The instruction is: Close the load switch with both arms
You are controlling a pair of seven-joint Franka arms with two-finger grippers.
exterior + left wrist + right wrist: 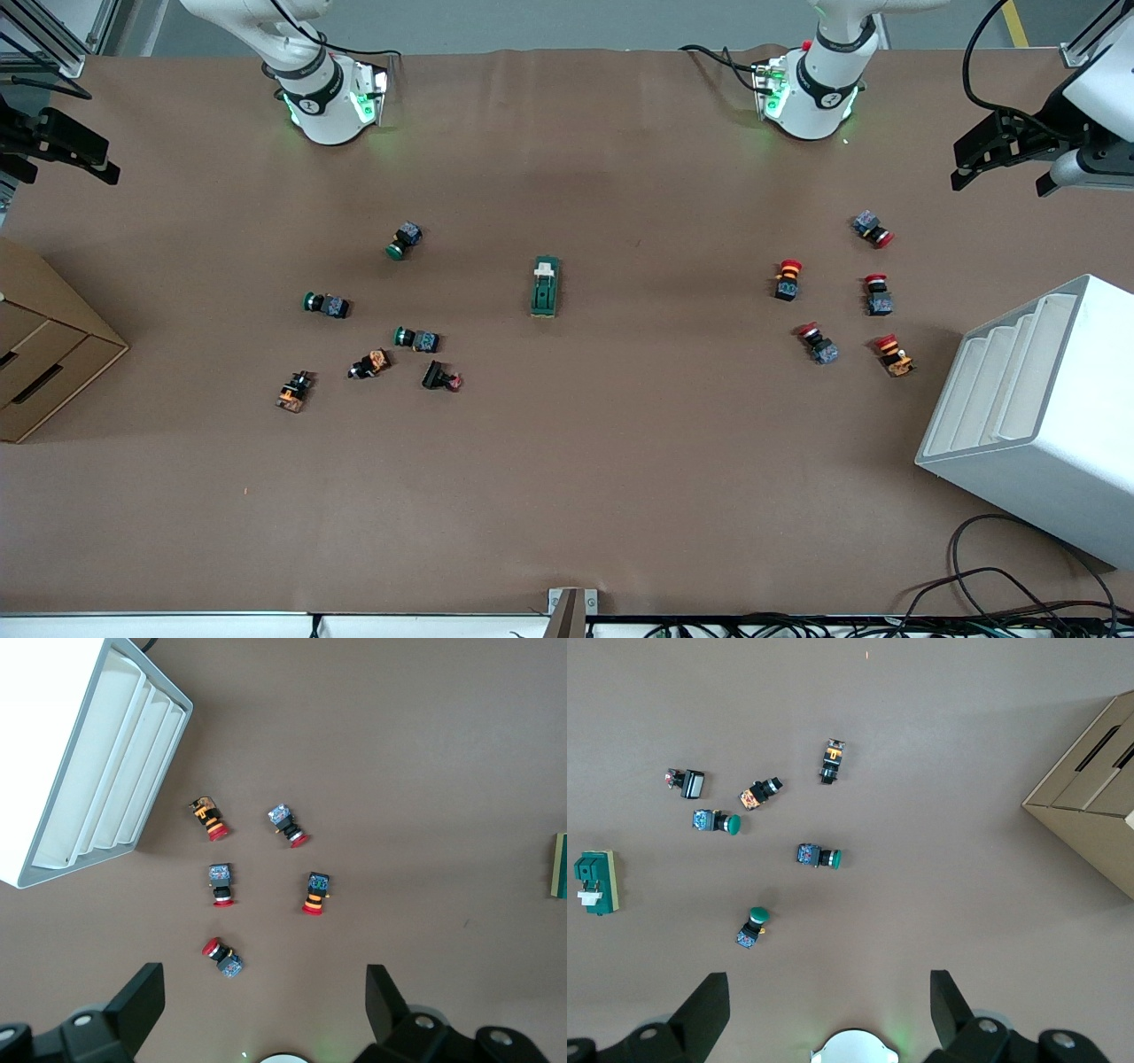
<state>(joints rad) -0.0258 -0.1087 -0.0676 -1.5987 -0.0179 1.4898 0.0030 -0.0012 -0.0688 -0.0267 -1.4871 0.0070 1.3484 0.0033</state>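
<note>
The load switch (545,286), a dark green block with a white lever piece at its end toward the bases, lies flat at the middle of the table. The right wrist view shows it whole (595,881); only an edge of it (559,865) shows in the left wrist view. My left gripper (967,164) hangs open over the left arm's end of the table, with nothing between its fingers (142,1001). My right gripper (99,159) hangs open over the right arm's end, also with nothing in it (826,1003). Both are far from the switch.
Several red-capped push buttons (788,279) lie toward the left arm's end, beside a white stepped bin (1036,416). Green-capped buttons (405,240) and several other small parts (370,363) lie toward the right arm's end, near a cardboard box (44,354).
</note>
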